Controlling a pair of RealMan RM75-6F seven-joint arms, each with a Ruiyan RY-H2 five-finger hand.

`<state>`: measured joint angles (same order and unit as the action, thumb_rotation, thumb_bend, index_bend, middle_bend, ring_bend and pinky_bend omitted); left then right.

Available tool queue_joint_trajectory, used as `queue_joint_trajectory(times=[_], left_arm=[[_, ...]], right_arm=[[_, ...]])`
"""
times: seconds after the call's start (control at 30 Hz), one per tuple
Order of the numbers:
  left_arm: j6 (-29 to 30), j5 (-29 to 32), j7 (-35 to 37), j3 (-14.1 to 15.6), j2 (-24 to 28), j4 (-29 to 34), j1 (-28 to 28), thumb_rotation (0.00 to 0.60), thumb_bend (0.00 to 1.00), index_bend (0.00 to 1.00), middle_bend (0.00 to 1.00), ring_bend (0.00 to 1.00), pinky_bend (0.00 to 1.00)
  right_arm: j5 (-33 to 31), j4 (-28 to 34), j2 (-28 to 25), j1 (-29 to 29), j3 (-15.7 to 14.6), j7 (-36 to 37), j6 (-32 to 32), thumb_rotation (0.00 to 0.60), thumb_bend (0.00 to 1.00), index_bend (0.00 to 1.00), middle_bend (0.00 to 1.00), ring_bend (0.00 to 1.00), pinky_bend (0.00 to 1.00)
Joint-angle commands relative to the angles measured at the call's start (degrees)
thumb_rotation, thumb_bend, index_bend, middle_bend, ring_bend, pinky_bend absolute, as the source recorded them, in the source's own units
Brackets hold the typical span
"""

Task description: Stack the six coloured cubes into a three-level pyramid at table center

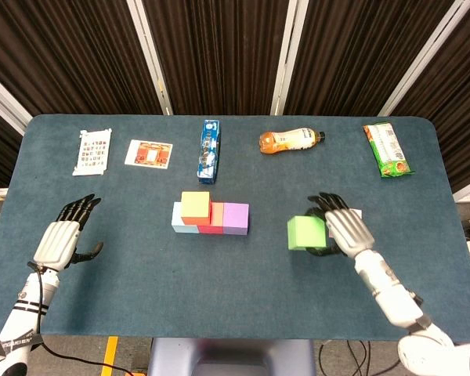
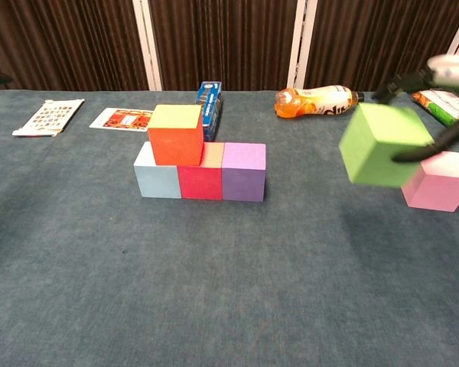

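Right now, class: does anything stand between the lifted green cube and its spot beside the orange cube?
Nothing visible. The right hand holds the green cube above bare table; the spot atop the purple cube is open.
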<state>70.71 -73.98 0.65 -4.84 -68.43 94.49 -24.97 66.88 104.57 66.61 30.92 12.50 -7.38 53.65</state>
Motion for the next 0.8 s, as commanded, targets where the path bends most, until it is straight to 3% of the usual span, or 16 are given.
queue_joint_trajectory(times=[0.03,0.13,0.33,0.63,0.8], left_arm=[[1.60,-1.24,-0.84,0.11,0.16,0.40,1.03,0.600,0.33,0.05,0.00,0.00,0.08],[2.54,-2.08,-1.36,0.42,0.17,0.78,1.83,0.600,0.33,0.05,0.00,0.00,0.08],[3.34,-2.97,-0.97,0.86,0.18,0.85,3.19,0.600,0.33,0.05,0.00,0.00,0.08],[3.23,-3.74,0.68,0.88,-0.27,-0.20,4.20,0.600,0.33,0.05,0.00,0.00,0.08],[3.24,-4.00,1.29,0.73,-0.48,-0.61,4.35,0.600,0.33,0.05,0.00,0.00,0.08]], right_arm=[[-7.11,1.43,-1.78,6.25,4.80,0.01,-5.95,0.600,0.30,0.50,0.22,0.08,0.15],[-12.45,0.01,-0.96,11.15,6.35,-1.80,-9.57,0.600,0.30,0.50,0.22,0.08,0.15],[-22.01,-4.96,2.98,19.93,6.22,-6.63,-13.04,0.600,0.30,0.48,0.22,0.08,0.13],[-33.37,-10.73,9.60,28.98,4.13,-12.10,-11.55,0.600,0.30,0.47,0.21,0.08,0.12],[-36.05,-12.26,11.46,30.79,3.51,-13.30,-10.68,0.600,0.30,0.47,0.21,0.08,0.12]])
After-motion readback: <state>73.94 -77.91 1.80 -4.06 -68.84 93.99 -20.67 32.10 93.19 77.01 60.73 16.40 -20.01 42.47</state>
